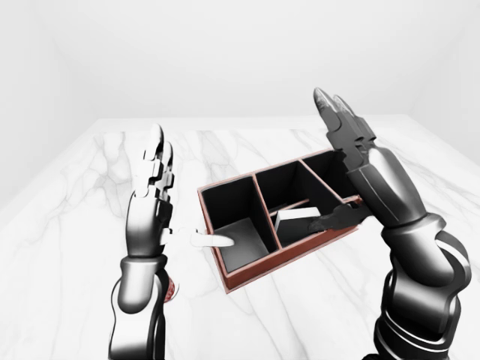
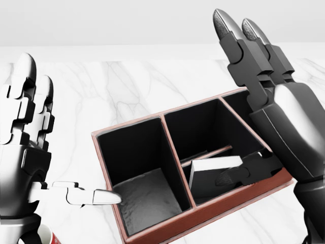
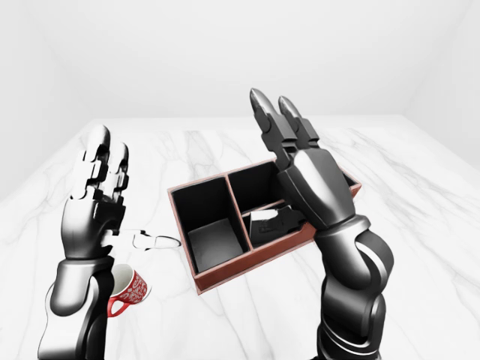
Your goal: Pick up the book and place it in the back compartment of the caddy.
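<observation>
Book (image 2: 216, 170) lies tilted in the caddy (image 2: 167, 231) near-right compartment; right hand (image 2: 277, 114) and left hand (image 2: 25, 147) holding nothing, above the table (image 1: 90, 187).

Black book (image 2: 216, 170) inside caddy (image 2: 152, 231)

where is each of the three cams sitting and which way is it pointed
Left-eye view: on the head, looking down over the marble table at the caddy; both forearms rise, left hand and right hand open.
Head view: on the head, closer and steeper on the caddy, with the black book in a lower compartment by the right thumb.
Right-eye view: beside the left eye, shifted right; a red mug shows by the left forearm.
All three share the caddy and both hands.
</observation>
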Robot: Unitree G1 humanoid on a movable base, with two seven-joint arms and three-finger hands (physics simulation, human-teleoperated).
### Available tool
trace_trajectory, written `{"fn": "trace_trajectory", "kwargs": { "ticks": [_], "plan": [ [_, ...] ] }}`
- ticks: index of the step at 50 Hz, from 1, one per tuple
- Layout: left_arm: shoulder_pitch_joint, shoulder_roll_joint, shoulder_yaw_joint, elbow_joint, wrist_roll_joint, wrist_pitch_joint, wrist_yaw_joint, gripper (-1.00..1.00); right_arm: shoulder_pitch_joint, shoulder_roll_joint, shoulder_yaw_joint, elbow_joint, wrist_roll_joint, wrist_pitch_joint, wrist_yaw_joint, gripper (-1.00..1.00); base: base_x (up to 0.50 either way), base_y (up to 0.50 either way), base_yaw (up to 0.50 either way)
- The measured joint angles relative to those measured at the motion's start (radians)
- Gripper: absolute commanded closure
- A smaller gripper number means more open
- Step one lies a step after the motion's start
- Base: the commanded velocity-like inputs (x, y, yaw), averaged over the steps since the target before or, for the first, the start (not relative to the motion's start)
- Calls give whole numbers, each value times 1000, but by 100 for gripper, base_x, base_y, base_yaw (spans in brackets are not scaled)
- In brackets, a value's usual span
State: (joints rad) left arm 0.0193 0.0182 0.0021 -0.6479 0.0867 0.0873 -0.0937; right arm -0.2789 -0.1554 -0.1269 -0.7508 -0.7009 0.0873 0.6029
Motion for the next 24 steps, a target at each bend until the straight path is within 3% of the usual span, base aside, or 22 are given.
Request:
{"fn": "trace_trajectory", "kwargs": {
  "ticks": [10,24],
  "plan": [
    [0,1,4,-46,-10,0,-4,-100,82,34,-33,-177,87,0,-22,-100,0,0,0],
    [-6,2,19,-124,-36,0,-5,-100,122,208,-118,-267,133,0,20,-100,0,0,0]
  ]
}}
